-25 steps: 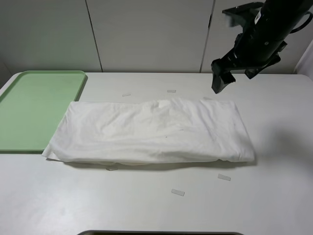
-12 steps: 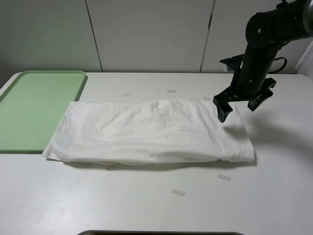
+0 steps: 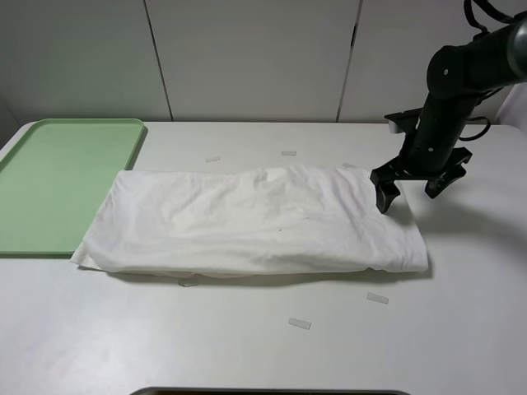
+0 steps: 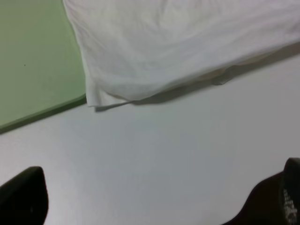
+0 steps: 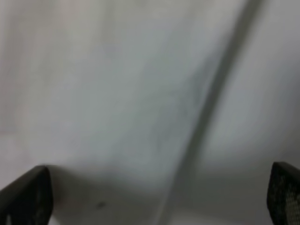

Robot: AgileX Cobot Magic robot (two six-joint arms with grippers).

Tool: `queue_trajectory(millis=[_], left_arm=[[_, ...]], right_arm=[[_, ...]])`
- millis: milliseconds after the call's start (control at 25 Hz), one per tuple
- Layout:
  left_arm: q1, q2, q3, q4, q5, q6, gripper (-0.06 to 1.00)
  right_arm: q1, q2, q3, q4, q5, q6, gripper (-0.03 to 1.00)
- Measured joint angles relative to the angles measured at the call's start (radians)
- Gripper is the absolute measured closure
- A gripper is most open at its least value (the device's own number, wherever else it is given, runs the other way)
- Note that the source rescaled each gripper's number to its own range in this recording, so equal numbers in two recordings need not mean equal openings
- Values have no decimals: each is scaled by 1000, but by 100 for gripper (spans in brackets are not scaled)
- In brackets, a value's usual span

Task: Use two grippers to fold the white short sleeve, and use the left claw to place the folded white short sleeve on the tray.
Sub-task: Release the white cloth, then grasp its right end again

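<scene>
The white short sleeve [image 3: 255,218] lies folded into a long wrinkled band across the middle of the table. Its left end overlaps the edge of the pale green tray [image 3: 58,177]. My right gripper [image 3: 410,191] is open and points down, low over the shirt's far right corner. One finger is over the cloth and the other over the table. The right wrist view shows blurred white cloth [image 5: 93,93] between the spread fingertips [image 5: 26,197]. My left gripper [image 4: 154,201] is open over bare table, near the shirt's left front corner [image 4: 101,96] and the tray [image 4: 33,61]. It is out of the exterior view.
Small pale tape strips lie on the table: two in front of the shirt [image 3: 300,323] [image 3: 377,298] and two behind it [image 3: 288,153] [image 3: 213,160]. A dark edge [image 3: 272,392] shows at the table's front. White wall panels stand behind.
My right arm has come down from high at the back right to just over the shirt's far right corner. The shirt and tray have not moved.
</scene>
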Motion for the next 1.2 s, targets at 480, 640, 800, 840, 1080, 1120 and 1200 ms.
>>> queue_trajectory(millis=[480, 640, 800, 840, 1080, 1120, 1200], left_arm=[[0, 0, 0, 0, 0, 0, -4], [0, 0, 0, 0, 0, -1, -4], [0, 0, 0, 0, 0, -1, -4], [0, 0, 0, 0, 0, -1, -4], [0, 0, 0, 0, 0, -1, -4], [0, 0, 0, 0, 0, -1, -4], [0, 0, 0, 0, 0, -1, -4]], right_arm=[[-66, 65, 0, 49, -17, -63, -3], [-66, 92, -1, 86, -26, -107, -3], [-66, 99, -6, 90, -27, -116, -3], [-66, 102, -6, 90, -27, -117, -3], [-66, 121, -18, 98, -22, -120, 28], [-66, 123, -19, 104, -22, -120, 37], [-66, 124, -21, 135, -17, -124, 62]])
